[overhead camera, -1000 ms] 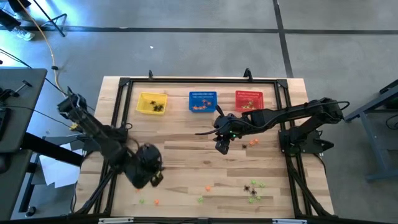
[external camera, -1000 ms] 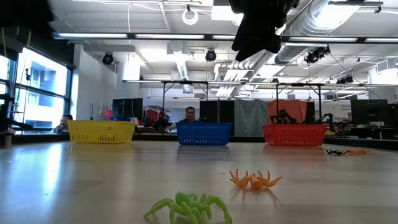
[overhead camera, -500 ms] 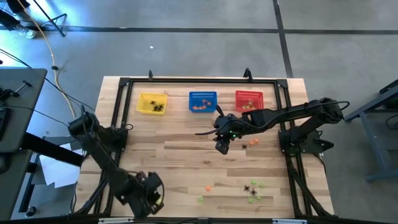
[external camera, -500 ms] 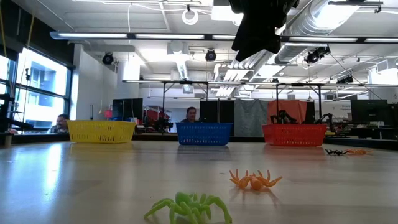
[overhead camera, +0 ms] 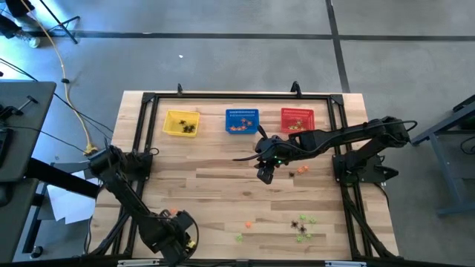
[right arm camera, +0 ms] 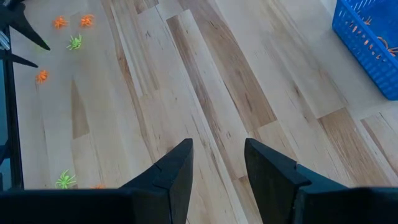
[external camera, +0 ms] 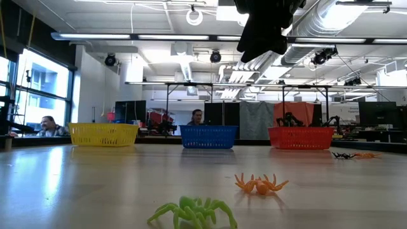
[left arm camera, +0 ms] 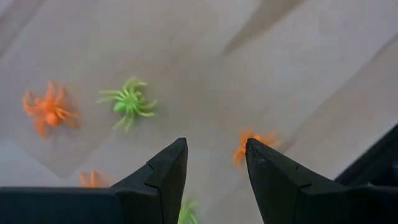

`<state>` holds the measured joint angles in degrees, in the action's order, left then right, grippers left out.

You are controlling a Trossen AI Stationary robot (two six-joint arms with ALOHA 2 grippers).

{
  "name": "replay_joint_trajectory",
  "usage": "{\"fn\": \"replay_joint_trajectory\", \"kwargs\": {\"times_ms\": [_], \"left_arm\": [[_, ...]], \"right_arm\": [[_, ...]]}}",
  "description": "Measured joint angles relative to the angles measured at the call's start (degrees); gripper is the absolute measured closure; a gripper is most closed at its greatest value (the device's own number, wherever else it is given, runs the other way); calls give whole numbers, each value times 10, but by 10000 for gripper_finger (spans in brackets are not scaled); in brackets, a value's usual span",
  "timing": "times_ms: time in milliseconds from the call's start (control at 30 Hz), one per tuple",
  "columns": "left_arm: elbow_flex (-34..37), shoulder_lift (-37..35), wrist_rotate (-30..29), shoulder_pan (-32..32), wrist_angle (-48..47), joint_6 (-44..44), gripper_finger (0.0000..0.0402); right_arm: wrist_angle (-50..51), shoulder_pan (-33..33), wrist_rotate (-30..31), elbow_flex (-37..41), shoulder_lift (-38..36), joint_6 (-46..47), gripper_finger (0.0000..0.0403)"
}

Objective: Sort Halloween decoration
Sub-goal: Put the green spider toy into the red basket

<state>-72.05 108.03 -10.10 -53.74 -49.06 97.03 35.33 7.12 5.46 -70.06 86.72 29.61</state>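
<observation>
The Halloween decorations are tiny plastic spiders lying on the wooden table. In the left wrist view, an orange spider [left arm camera: 46,109], a green one [left arm camera: 127,102] and another orange one [left arm camera: 254,142] lie under my left gripper [left arm camera: 216,149]. That gripper is open, points down and stands low over the table's near left corner [overhead camera: 177,236], touching nothing. More spiders lie near the front: orange [overhead camera: 248,224], green [overhead camera: 239,238] and a mixed cluster [overhead camera: 300,226]. My right gripper [overhead camera: 266,173] hangs open above the table's middle [right arm camera: 217,146], holding nothing.
A yellow basket [overhead camera: 181,123], a blue basket [overhead camera: 242,121] and a red basket [overhead camera: 297,119] stand in a row at the far edge, each with trinkets inside. Two orange spiders lie right of the right gripper. A black frame [overhead camera: 141,133] borders the table.
My left gripper has swung toward the table's near edge and come down to just above the spiders at the front left. It has tipped to point more steeply down. The right arm has kept still.
</observation>
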Motion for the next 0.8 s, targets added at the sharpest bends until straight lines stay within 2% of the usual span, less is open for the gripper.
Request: {"fn": "replay_joint_trajectory", "kwargs": {"times_ms": [367,800], "left_arm": [[1,0,-26,11,-61,-6,249],[63,0,-22,29,-24,-12,249]], "right_arm": [[0,0,0,0,0,0,260],[0,0,0,0,0,0,260]]}}
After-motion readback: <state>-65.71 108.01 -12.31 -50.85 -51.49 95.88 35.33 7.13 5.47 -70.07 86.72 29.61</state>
